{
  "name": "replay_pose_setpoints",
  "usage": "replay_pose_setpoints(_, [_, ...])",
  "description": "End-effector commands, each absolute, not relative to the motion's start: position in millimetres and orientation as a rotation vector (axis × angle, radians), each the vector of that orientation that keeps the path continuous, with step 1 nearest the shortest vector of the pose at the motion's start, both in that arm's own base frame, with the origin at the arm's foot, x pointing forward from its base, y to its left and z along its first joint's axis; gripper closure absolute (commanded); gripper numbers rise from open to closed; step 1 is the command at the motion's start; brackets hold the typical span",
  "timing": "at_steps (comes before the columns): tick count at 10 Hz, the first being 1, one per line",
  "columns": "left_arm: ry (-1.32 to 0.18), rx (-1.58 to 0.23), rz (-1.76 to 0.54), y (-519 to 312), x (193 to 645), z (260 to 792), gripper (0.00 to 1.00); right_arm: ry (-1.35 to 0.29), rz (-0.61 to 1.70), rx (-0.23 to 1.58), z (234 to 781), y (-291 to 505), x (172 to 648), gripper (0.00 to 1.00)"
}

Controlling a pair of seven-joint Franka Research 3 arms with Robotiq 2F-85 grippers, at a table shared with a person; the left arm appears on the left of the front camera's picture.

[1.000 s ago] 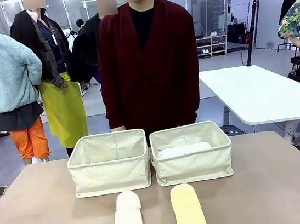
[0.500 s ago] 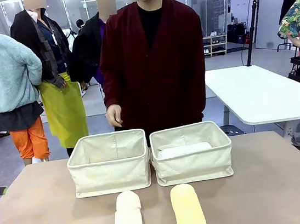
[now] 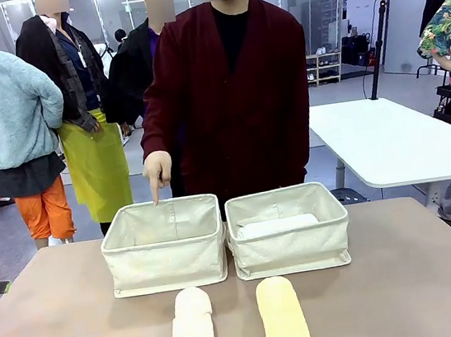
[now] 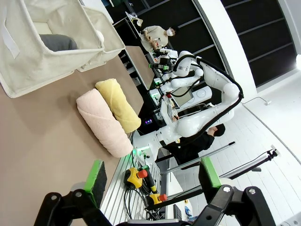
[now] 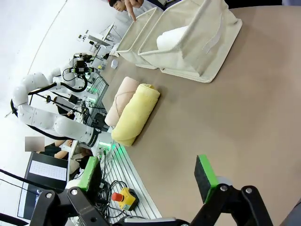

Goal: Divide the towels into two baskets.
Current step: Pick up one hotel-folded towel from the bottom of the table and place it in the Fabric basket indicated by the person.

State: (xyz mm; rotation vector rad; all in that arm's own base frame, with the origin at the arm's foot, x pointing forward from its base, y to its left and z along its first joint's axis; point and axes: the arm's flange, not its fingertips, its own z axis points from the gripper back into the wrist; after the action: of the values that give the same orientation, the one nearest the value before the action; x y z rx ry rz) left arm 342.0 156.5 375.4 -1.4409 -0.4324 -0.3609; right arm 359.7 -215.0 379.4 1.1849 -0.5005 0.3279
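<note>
Brown table (image 3: pixel 439 273) is bearing all. Nearest, the left gripper (image 4: pixel 153 175) and right gripper (image 5: pixel 146 173) are hanging spread, empty. Next, the cream-peach terry roll (image 3: pixel 191 331) and pale yellow terry roll (image 3: pixel 284 319) are lying side by side; gripping one at mid-length should limit sagging. Behind, the left cream canvas basket (image 3: pixel 167 263) is holding a dark grey roll (image 4: pixel 56 43), the right basket (image 3: pixel 290 251) a white roll (image 3: pixel 276 226). Farthest, the person's hand (image 3: pixel 156 168) is pointing one finger, others curled, at the left basket.

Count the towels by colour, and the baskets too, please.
Grey towel: 1
Peach towel: 1
Yellow towel: 1
White towel: 1
Baskets: 2 (left basket, right basket)
Total: 6
</note>
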Motion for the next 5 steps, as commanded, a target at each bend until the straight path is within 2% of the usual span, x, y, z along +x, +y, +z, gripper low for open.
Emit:
replay_pose_setpoints(1, [-0.438, -1.427, -0.362, 155.7, 337.3, 376.2, 0.00, -0.491, 0.333, 1.180, 382.6, -213.4, 355.3, 0.00])
replay_pose_setpoints(5, [-0.432, -1.441, -0.361, 156.5, 342.0, 375.4, 0.00, -0.491, 0.333, 1.180, 382.6, -213.4, 355.3, 0.00])
